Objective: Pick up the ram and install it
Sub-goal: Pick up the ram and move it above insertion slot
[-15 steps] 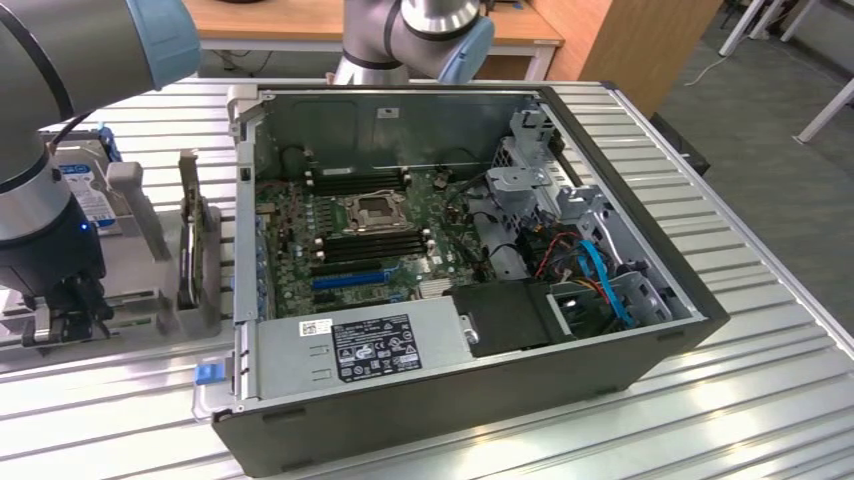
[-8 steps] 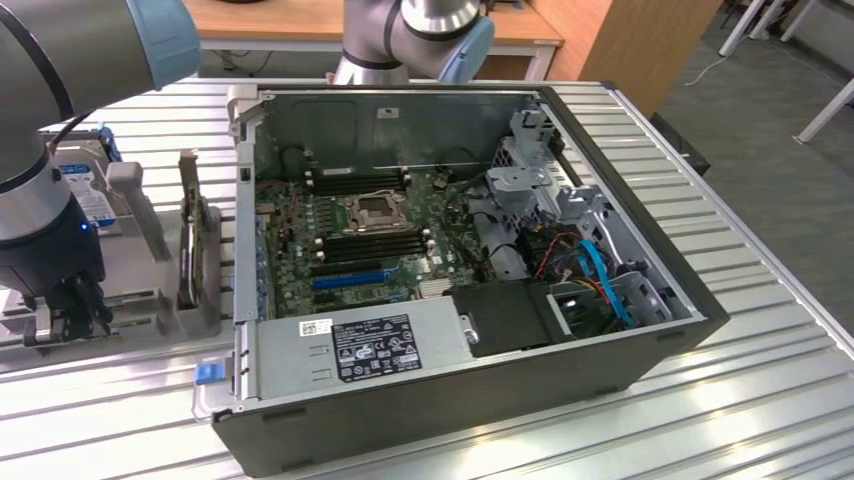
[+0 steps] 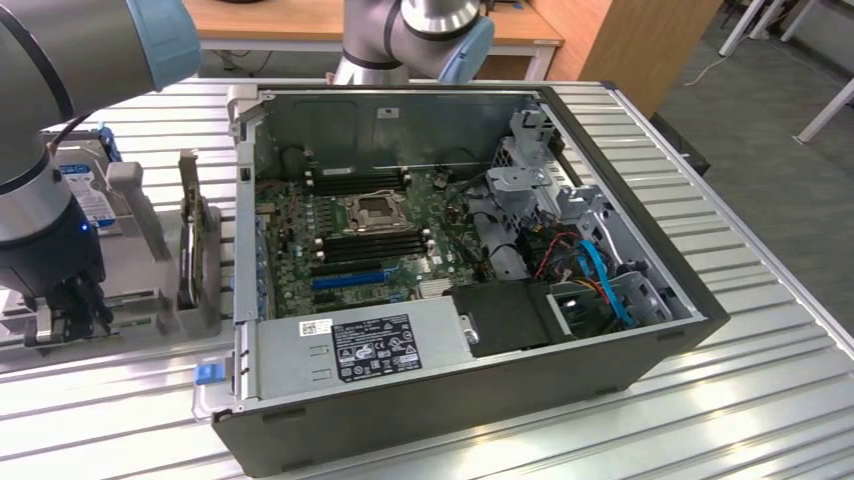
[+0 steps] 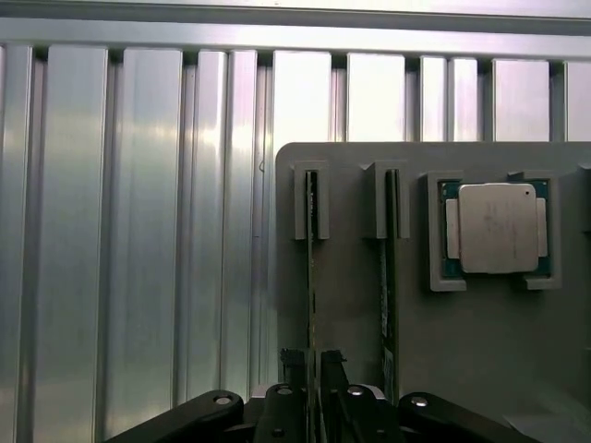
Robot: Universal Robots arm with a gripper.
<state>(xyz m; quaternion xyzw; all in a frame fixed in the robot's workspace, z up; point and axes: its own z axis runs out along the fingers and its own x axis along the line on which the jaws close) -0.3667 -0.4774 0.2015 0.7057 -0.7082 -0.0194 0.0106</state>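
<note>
While the arm (image 3: pixel 38 190) points down over the holder (image 4: pixel 462 351), its end effector (image 4: pixel 312 365) pinches the ram (image 4: pixel 311 249).

Ext high oblique, wrist close above holder (image 4: pixel 351 277)

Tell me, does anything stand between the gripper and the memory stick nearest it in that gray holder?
Nothing visible does. The gripper is closed on the ram, which stands on edge in the gray holder. The second ram stick and the processor chip sit off to one side, clear of it.
</note>
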